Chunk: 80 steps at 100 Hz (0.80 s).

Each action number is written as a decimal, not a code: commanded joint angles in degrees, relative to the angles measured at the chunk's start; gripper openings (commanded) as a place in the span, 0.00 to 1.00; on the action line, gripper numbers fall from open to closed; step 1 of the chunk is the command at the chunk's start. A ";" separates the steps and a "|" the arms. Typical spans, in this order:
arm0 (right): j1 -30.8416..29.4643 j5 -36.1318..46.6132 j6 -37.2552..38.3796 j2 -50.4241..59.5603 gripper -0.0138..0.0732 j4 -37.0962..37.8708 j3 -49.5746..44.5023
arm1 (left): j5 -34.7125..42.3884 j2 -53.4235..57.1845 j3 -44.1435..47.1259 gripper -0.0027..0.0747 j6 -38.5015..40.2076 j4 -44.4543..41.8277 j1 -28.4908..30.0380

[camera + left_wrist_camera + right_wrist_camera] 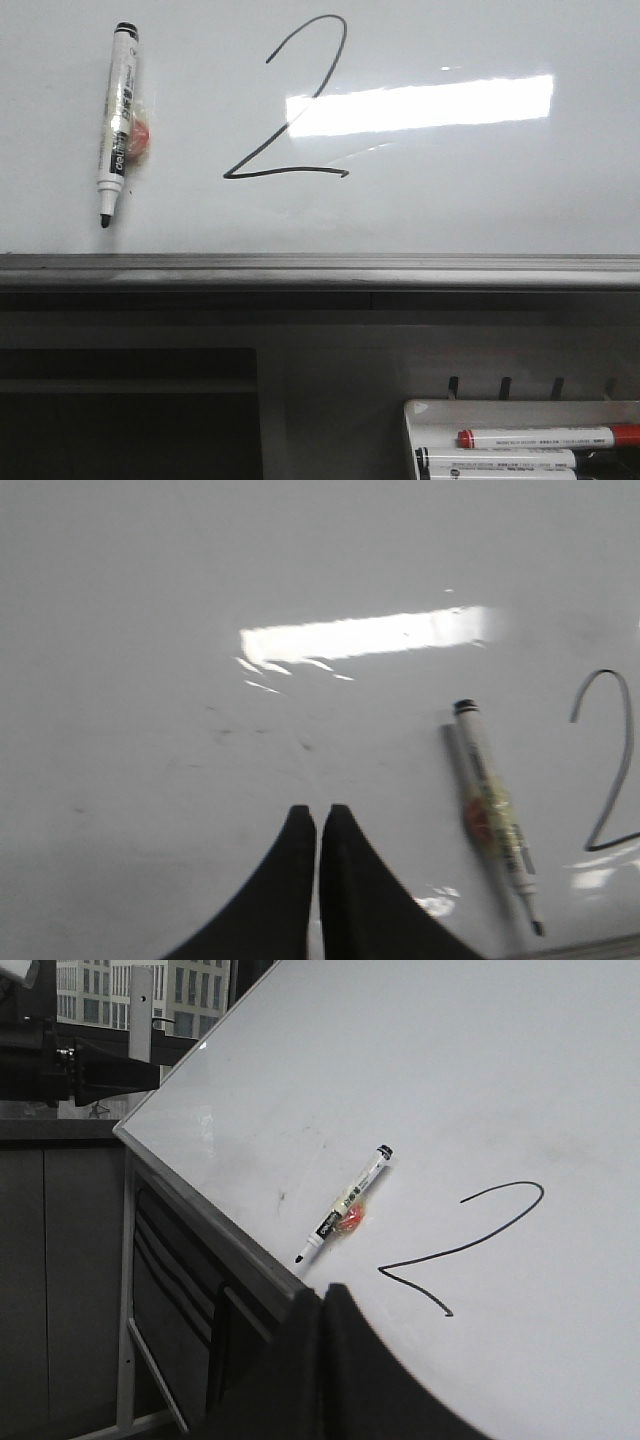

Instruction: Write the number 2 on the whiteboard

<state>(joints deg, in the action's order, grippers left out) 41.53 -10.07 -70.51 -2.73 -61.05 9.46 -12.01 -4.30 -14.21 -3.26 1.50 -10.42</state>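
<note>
Uncapped marker [119, 125] lies left of the number 2 [290, 105]; tray pens [540, 438] below.

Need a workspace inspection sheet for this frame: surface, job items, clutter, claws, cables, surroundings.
Surface: whiteboard, glossy, bright light reflection, faint smudges; grey bottom rail.
Job's things: number 2 drawn in black, complete; black marker uncapped, stuck on the board left of the numeral, tip down, with a red blob at its side.
Clutter: white pen tray below the board, holding a red marker and other markers.
Claws: left claw shut, empty; right claw shut, empty.
Cables: nothing seen.
Surroundings: buildings through a window, right wrist view.
</note>
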 commanded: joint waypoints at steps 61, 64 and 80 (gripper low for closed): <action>-0.12 2.30 -0.28 -0.48 0.09 -0.49 1.58 | 0.09 6.06 14.87 0.01 -3.61 4.50 14.01; -0.12 2.30 -0.28 -0.48 0.09 -0.49 1.58 | -1.07 6.06 14.87 0.01 -3.61 4.50 14.01; -0.12 2.30 -0.28 -0.48 0.09 -0.49 1.58 | -2.57 6.06 14.87 0.01 -3.61 4.50 14.01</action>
<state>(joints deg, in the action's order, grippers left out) 41.53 -10.07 -70.51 -2.73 -61.05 9.46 -18.41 0.25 0.06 -7.02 5.79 3.44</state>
